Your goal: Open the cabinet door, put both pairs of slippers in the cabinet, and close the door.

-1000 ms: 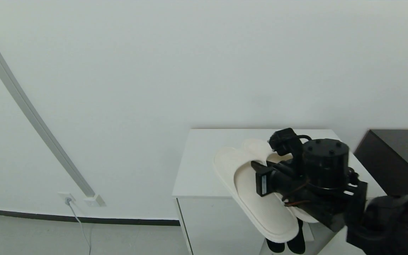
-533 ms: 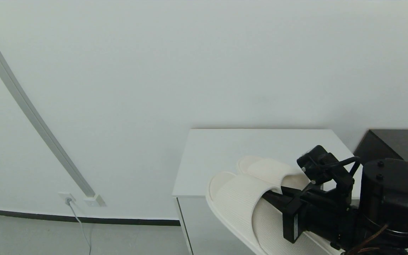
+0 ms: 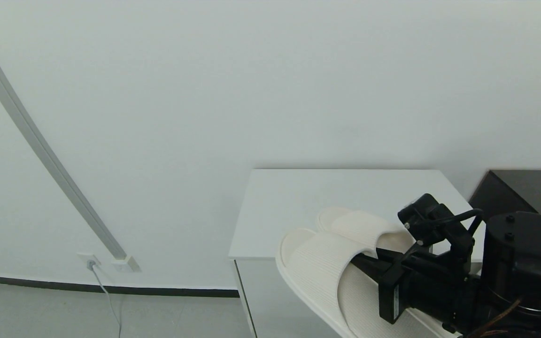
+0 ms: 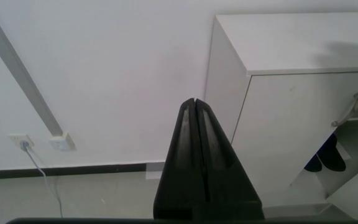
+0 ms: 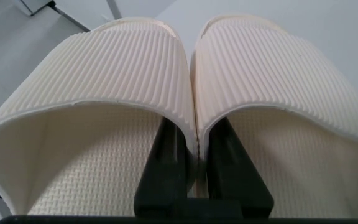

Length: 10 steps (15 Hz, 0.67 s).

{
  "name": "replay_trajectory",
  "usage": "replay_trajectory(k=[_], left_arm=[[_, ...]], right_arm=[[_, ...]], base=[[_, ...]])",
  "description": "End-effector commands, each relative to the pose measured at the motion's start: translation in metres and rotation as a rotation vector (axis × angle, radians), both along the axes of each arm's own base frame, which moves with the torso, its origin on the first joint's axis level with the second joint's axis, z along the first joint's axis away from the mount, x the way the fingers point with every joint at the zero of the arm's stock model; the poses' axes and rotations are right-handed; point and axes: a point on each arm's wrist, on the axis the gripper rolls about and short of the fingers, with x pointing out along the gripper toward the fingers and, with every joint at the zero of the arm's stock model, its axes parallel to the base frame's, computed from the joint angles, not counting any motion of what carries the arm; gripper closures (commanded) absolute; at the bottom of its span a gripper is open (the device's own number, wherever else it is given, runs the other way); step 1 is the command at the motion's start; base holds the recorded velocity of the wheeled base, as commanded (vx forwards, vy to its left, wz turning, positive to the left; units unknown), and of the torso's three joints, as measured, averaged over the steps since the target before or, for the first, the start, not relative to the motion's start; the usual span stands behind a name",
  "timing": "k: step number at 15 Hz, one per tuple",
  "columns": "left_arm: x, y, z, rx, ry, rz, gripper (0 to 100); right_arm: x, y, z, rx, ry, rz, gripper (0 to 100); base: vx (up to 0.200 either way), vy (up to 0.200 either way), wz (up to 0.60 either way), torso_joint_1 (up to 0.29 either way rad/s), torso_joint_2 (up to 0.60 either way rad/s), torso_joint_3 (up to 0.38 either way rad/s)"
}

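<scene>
- Cream ribbed foam, right up front: the cream slippers point(image 3: 327, 263) hung as a pair at the lower right of the head view, toes pointing toward the upper left, partly in front of the white cabinet point(image 3: 298, 206) and its front top edge.
- The right tool point(image 5: 196, 158) was clamped on them. Its two fingers reached into the slipper mouths and pinched the two inner walls together, side by side.
- The left tool point(image 4: 196, 143) hung low in the middle of its own view, fingers pressed together with nothing between them, well apart from the cabinet.
- In the left wrist view the cabinet sat at the upper right. One door panel with its handle point(image 4: 348, 112) faced out, and right of it the shelves stood open.
- A dark pair of slippers point(image 4: 327, 158) was already on a shelf inside, at the right edge of that view.
- My read: one pair was stowed, the cream pair was next, and the door was yet to be closed.
- Risk one: the grip held only thin, soft uppers, so a quick swing could let a slipper peel out and drop.
- Risk two: the long soles stuck out ahead of the tool and sat up at cabinet-top level. Coming down to the opening, the toes could catch the top edge or a shelf lip and twist loose.
- Risk three: landing on the dark pair would likely leave a heel sticking out to block the door.
</scene>
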Motion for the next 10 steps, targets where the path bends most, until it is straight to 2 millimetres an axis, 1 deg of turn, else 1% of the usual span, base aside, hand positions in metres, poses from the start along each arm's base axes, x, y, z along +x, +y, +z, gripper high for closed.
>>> replay_trajectory(k=[1,5,10], left_arm=[[0.0,0.0,0.0,0.0,0.001,0.0,100],[0.0,0.0,0.0,0.0,0.001,0.0,100],[0.0,0.0,0.0,0.0,0.001,0.0,100]], right_arm=[[0.0,0.001,-0.002,-0.007,0.006,0.001,100],[-0.004,-0.002,-0.009,-0.028,0.017,0.007,100],[-0.004,-0.003,-0.014,-0.064,0.012,0.016,100]], base=[[-0.2,0.0,0.0,0.022,0.02,-0.007],[-0.2,0.0,0.0,-0.007,0.0,0.004],[0.0,0.0,0.0,0.0,0.0,0.0]])
